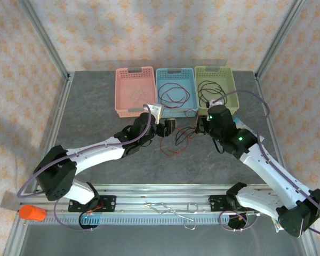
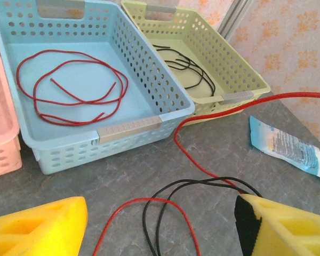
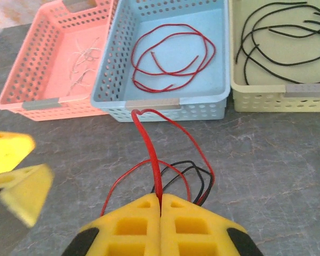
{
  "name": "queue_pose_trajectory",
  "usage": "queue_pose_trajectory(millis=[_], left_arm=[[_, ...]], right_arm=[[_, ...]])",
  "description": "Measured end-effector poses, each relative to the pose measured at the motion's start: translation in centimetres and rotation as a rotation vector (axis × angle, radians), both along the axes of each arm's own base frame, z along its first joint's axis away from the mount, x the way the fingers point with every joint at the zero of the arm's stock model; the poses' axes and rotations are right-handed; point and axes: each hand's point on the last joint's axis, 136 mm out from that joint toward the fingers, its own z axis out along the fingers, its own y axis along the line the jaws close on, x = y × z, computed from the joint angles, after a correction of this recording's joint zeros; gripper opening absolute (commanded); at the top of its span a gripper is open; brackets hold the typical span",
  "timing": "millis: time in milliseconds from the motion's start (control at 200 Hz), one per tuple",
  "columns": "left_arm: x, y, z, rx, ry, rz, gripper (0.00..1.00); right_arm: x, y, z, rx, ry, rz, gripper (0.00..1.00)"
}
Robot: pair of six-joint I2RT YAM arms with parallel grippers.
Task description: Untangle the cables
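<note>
Right gripper (image 3: 160, 207) is clenched on the thin red cable (image 3: 148, 141) at 6 o'clock of the blue plastic basket (image 3: 152, 104); left gripper (image 2: 161, 218) released. Pulling may drag the looped black cable (image 3: 188, 166), tightening the tangle.

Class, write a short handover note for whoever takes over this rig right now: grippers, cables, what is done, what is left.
Left gripper open. Right gripper shut on the loose red cable.
Done: sorted red cable in blue basket, black cables in green basket, white cable in pink basket.
Left: part the loose red cable from the black cable on the table, then bin both.
</note>
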Motion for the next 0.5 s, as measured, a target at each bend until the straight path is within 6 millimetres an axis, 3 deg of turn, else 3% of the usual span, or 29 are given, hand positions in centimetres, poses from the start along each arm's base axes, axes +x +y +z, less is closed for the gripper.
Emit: queue_pose_trajectory(millis=[170,365,501], left_arm=[[0.2,-0.2,-0.8,0.028,0.01,-0.019,0.77],[0.8,-0.8,-1.1,0.091,-0.02,-0.052,0.91],[1.5,-1.5,-0.7,0.152,-0.069,-0.081,0.92]], right_arm=[[-0.9,0.6,1.3,0.02,-0.034,0.071,0.0],[-1.5,1.2,2.3,0.027,-0.066,0.141,0.0],[-1.7,1.6,2.7,0.033,-0.074,0.17,0.0]])
